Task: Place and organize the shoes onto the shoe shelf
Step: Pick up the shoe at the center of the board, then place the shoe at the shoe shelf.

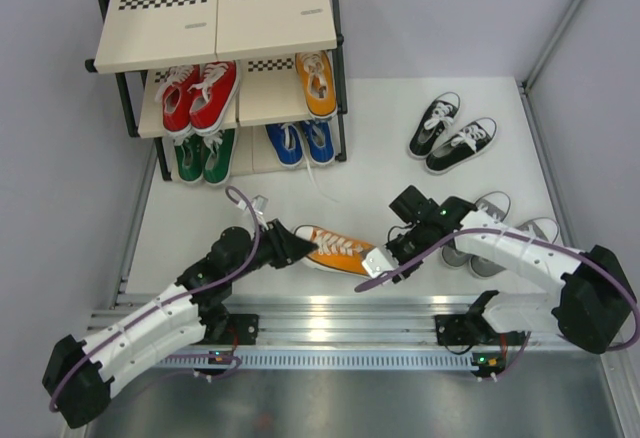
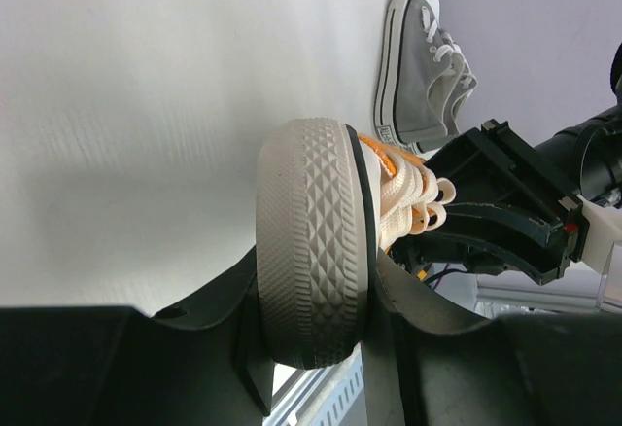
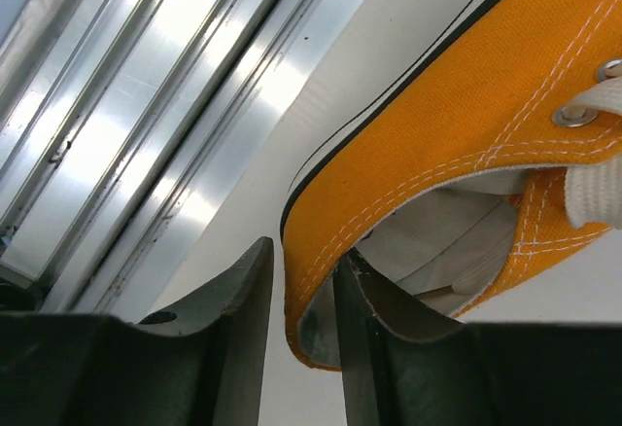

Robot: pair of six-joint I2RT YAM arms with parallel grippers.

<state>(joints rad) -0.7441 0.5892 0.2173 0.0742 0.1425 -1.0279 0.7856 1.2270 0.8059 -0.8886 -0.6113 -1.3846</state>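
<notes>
An orange shoe (image 1: 335,250) is held up above the white table between my two arms, toe to the left. My left gripper (image 1: 290,243) is shut on its white rubber toe cap (image 2: 311,241), one finger on each side. My right gripper (image 1: 385,258) is at the heel and straddles the orange heel wall (image 3: 457,124). One of its fingers (image 3: 364,309) is inside the shoe against the lining, and the other stands outside with a small gap. The shoe shelf (image 1: 215,18) stands at the back left. The other orange shoe (image 1: 318,83) sits on its middle board.
A red pair (image 1: 200,93) is on the middle board, with green (image 1: 205,156) and blue (image 1: 300,141) pairs on the bottom one. A black pair (image 1: 452,133) lies at the back right. A grey pair (image 1: 500,233) sits beside my right arm. A metal rail (image 1: 340,318) runs along the near edge.
</notes>
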